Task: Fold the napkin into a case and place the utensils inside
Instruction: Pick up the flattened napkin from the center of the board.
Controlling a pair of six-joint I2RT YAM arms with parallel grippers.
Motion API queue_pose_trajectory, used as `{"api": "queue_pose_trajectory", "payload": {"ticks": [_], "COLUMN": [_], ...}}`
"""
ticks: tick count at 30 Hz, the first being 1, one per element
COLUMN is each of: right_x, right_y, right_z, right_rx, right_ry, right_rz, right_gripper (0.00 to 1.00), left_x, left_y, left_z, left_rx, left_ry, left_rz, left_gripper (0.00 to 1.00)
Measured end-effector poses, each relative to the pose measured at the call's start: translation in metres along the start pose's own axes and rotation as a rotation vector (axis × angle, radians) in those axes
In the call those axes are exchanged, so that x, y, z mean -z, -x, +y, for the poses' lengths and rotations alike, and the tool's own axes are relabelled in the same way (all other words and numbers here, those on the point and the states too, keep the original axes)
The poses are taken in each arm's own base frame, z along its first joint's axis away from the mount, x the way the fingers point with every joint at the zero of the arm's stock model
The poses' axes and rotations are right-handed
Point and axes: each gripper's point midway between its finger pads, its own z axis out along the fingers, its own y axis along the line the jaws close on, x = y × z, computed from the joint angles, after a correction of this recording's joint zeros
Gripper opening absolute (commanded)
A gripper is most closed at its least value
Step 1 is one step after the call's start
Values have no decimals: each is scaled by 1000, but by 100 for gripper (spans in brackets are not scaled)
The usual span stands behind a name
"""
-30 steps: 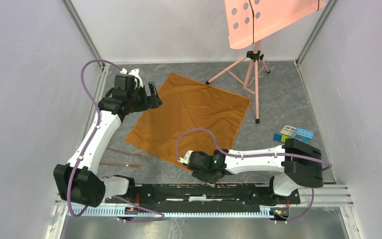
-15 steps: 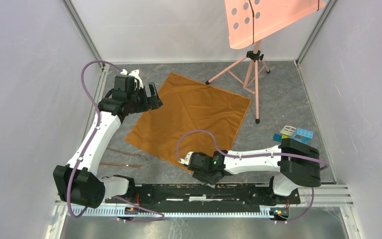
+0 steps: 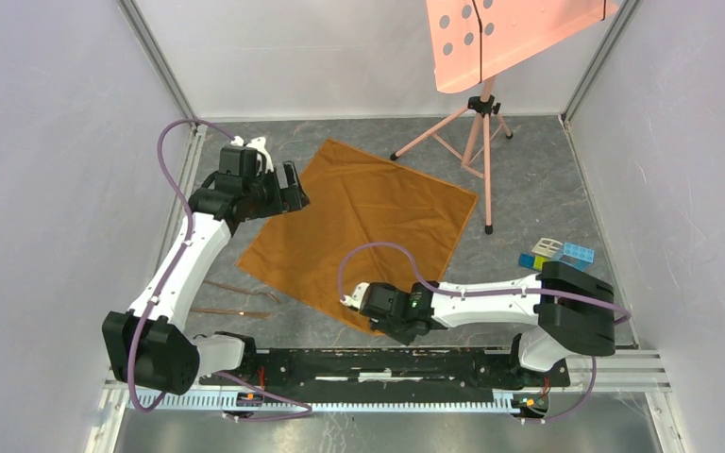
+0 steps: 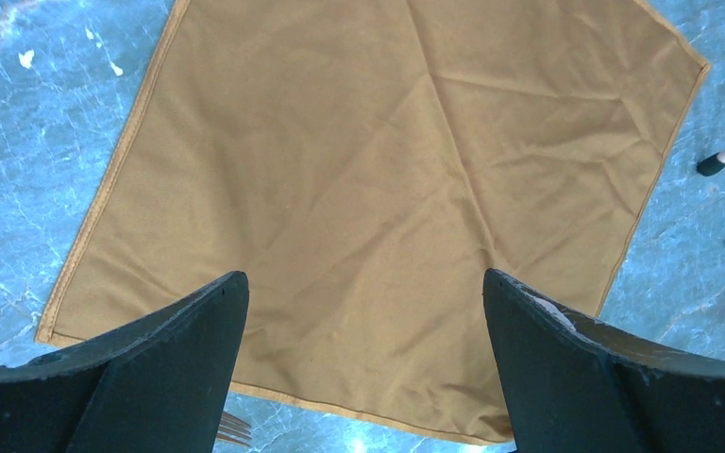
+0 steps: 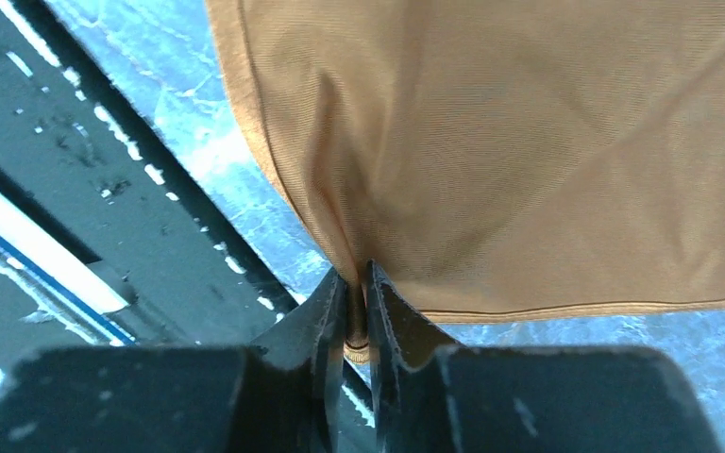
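1. A grey marbled counter (image 3: 529, 189) fills the floor of a white-walled booth. Two white and black robot arms are bolted along its near edge.
2. The napkin (image 3: 359, 226), a plain orange-brown cloth, lies spread open in the middle of the counter. It is turned like a diamond, one corner pointing far and one near. It is unfolded and mostly flat, with soft creases running across it.
3. A salmon-pink perforated panel (image 3: 510, 38) stands on a pink tripod (image 3: 477, 132) at the far right. One tripod foot rests just beside the napkin's right corner.
4. The left arm (image 3: 184, 264) reaches from the near left toward the far left of the counter. Its pincer (image 4: 363, 278) is spread wide over the napkin's far left edge. Its wrist camera shows most of the cloth between the two dark fingers. The fingers do not touch the cloth.
5. The right arm (image 3: 491, 293) stretches leftward along the near side of the counter. Its pincer (image 5: 357, 274) is pressed together, pinching the napkin's near corner. The hem shows between the fingers and the fabric puckers into the grip.
6. A few small toy blocks (image 3: 557, 253) in blue, green and white sit at the right, well apart from the napkin and just beyond the right arm.
7. The utensils (image 3: 236, 300), thin copper-brown pieces, lie on the bare counter at the near left, just beside the napkin's near left edge. Fork tines show at the bottom of the left wrist view.
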Motion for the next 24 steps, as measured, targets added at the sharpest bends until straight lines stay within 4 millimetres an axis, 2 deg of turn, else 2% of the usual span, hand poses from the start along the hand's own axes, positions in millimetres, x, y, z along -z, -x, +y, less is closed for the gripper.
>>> {"api": "queue_pose_trajectory", "payload": {"ticks": [4, 7, 11, 16, 21, 24], "right_x": [2, 10, 18, 13, 8, 6], "right_y": [6, 15, 23, 8, 8, 13], "right_z": [-11, -23, -49, -69, -67, -64], "right_rx": [-9, -30, -97, -142, -127, -116], "right_ry": [-31, -48, -62, -63, -23, 5], "right_rz": [-23, -70, -175, -202, -233, -261], "right_gripper": [0, 0, 0, 0, 0, 0], "left_x": [-5, -7, 1, 13, 22, 22], "left_y": [-15, -33, -55, -79, -104, -118], "left_z": [5, 13, 31, 67, 120, 136], "left_rx": [7, 45, 164, 357, 561, 624], "left_ry": [9, 36, 148, 363, 595, 691], "left_rz": [37, 74, 102, 141, 190, 226], "left_gripper": [100, 100, 98, 95, 90, 78]}}
